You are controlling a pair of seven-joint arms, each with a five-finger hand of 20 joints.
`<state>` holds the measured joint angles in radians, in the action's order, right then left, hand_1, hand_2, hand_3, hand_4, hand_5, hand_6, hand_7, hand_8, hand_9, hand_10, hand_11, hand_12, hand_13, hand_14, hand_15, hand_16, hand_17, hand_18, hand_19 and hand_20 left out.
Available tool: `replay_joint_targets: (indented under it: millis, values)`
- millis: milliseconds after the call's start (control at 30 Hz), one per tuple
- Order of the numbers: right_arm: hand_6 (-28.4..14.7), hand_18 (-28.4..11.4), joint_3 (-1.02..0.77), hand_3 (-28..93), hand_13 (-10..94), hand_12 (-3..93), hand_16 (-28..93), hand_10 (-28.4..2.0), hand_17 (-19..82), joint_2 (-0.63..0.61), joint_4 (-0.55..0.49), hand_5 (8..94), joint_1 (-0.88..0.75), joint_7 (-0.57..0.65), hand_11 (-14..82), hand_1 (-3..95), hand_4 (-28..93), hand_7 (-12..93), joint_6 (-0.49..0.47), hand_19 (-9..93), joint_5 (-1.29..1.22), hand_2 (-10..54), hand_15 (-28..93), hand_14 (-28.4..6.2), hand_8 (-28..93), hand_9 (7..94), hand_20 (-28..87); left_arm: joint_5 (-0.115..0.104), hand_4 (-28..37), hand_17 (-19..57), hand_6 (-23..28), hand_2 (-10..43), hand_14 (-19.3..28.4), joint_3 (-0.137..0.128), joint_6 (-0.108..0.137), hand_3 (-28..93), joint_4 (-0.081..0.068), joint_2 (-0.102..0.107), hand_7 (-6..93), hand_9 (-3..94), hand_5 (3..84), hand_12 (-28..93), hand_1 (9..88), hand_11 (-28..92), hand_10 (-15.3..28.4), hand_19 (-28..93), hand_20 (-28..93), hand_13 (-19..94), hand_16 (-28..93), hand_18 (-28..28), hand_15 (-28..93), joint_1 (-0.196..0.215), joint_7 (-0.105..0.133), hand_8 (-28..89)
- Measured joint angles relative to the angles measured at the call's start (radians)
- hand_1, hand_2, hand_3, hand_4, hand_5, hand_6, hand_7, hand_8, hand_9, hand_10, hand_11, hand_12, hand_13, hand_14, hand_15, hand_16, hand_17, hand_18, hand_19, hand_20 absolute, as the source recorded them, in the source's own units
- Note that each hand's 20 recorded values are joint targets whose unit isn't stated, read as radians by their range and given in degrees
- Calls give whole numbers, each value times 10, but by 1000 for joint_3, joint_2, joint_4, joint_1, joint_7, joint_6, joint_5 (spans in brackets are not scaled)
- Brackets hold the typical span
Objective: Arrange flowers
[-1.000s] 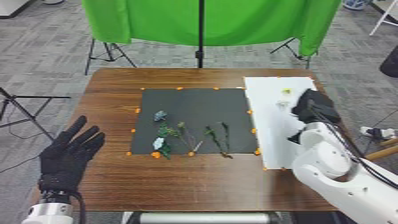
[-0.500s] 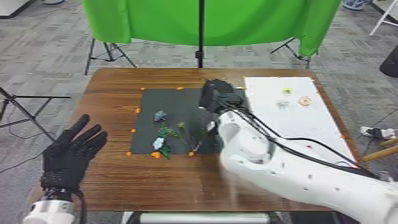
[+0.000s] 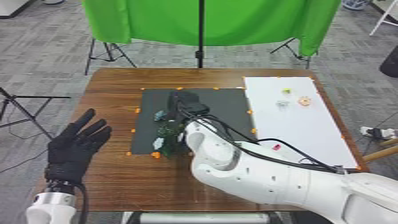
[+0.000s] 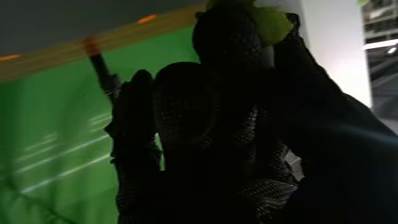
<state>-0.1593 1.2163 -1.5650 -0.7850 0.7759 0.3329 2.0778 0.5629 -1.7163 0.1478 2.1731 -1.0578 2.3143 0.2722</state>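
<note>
My right hand (image 3: 190, 103) is over the left half of the dark mat (image 3: 229, 100), its wrist and arm covering part of the flowers there. In the right wrist view, my right hand (image 4: 187, 105) has its thumb and a finger pinched on a yellow-green piece (image 4: 273, 24). Beside the hand in the head view lie a blue-grey flower (image 3: 160, 116) and green leaves (image 3: 166, 131), with a pale flower (image 3: 158, 144) lower down. On the white sheet (image 3: 293, 122) are a yellow flower (image 3: 287, 91), a whitish flower (image 3: 282, 104) and an orange flower (image 3: 305, 101). My left hand (image 3: 75, 150) is open, left of the mat.
Orange tabs (image 3: 155, 155) run along the mat's edges on the brown table (image 3: 133, 180). A small red thing (image 3: 276, 147) lies on the white sheet beside my right arm. Behind the table hang a green cloth (image 3: 160, 20) and a black stand (image 3: 200, 52).
My right hand has moved left from the white sheet across the dark mat, uncovering the orange flower. My left hand has shifted slightly, its fingers still straight.
</note>
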Motion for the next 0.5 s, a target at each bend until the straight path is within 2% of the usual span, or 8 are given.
replay_joint_targets:
  millis: [133, 267, 500]
  values:
    - [18, -197, 14, 677, 715, 330, 217, -76, 283, 5, 4, 781, 9, 12, 323, 526, -283, 173, -8, 855, -2, -95, 742, -63, -11, 848, 378, -3, -272, -97, 85, 59, 284, 11, -1, 819, -7, 12, 114, 357, 362, 107, 214, 214, 211, 571, 77, 238, -84, 279, 493, -18, -3, -95]
    - [18, -202, 14, 717, 704, 305, 200, -83, 278, 4, 6, 732, 9, 24, 388, 476, -283, 161, -45, 856, 7, -95, 762, -67, -30, 817, 390, -4, -271, -98, 83, 59, 284, 14, -1, 819, -7, 28, 114, 357, 358, 106, 214, 214, 212, 570, 76, 241, -85, 279, 494, -24, -1, -95]
    - [24, -209, 3, 745, 699, 250, 201, -99, 269, 3, 6, 702, 6, 25, 483, 428, -283, 155, -109, 858, 8, -95, 778, -69, -115, 781, 404, -7, -268, -99, 82, 59, 284, 16, 0, 819, -9, 31, 118, 357, 357, 107, 215, 215, 211, 570, 75, 241, -85, 279, 495, -30, 1, -97]
